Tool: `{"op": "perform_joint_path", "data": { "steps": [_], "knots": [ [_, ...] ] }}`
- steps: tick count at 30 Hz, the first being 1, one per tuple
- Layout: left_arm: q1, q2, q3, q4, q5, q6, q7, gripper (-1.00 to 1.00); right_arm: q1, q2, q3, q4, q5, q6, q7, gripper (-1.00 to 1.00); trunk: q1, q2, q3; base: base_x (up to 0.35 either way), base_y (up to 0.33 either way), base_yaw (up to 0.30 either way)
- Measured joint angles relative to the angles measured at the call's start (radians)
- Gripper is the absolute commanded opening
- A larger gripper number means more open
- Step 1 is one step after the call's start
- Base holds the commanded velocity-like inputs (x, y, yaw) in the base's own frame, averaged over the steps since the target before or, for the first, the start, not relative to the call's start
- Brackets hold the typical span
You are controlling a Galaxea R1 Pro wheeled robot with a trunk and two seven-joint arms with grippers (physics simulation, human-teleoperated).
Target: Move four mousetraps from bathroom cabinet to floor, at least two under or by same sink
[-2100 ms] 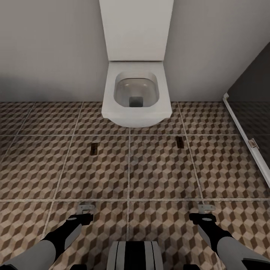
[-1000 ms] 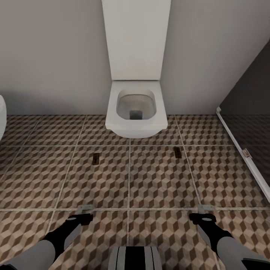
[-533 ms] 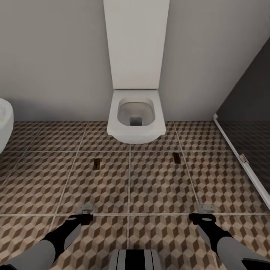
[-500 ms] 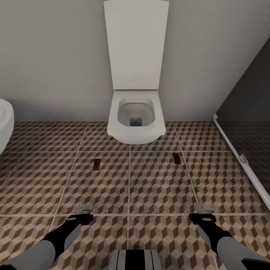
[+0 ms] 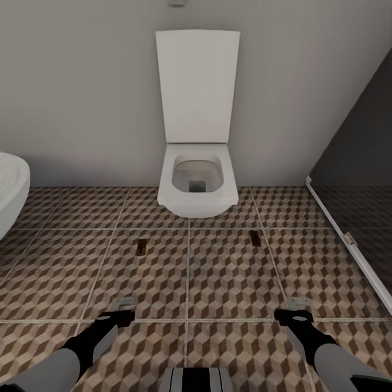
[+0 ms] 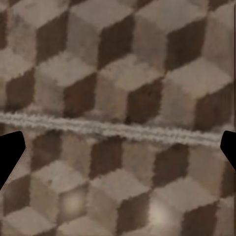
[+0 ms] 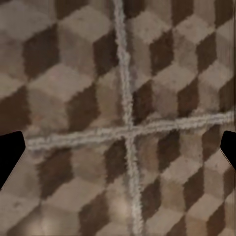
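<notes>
Two mousetraps lie flat on the bathroom floor (image 5: 228,277) in front of the toilet: one mousetrap (image 5: 141,246) to the left and another mousetrap (image 5: 255,238) to the right. My left gripper (image 5: 124,302) hangs low over the tiles, well short of the left trap. My right gripper (image 5: 299,303) hangs the same way, short of the right trap. Both are open; in the wrist views the dark fingertips (image 6: 10,157) (image 7: 10,157) stand wide apart with only tile pattern between them. The cabinet is out of view, but the edge of the bathroom sink shows at the left.
A white toilet (image 5: 197,188) with its lid up stands against the grey wall straight ahead. A rounded white sink edge (image 5: 11,190) juts in at the left. A dark glass partition with a white frame (image 5: 348,234) runs along the right.
The camera has drawn back: the toilet looks smaller and farther, its whole lid shows, and the sink edge has come into view at the left. The arms keep their pose.
</notes>
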Motion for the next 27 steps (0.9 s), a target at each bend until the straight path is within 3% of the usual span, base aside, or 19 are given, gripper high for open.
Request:
{"op": "perform_joint_path", "data": {
  "steps": [27],
  "knots": [
    [0.0, 0.0, 0.0, 0.0, 0.0, -0.001, 0.0, 1.0, 0.0, 0.0, 0.0, 0.0, 0.0, 0.0, 0.0, 1.0, -0.012, 0.006, 0.104, 0.0, 0.0, 0.0]
  ]
}}
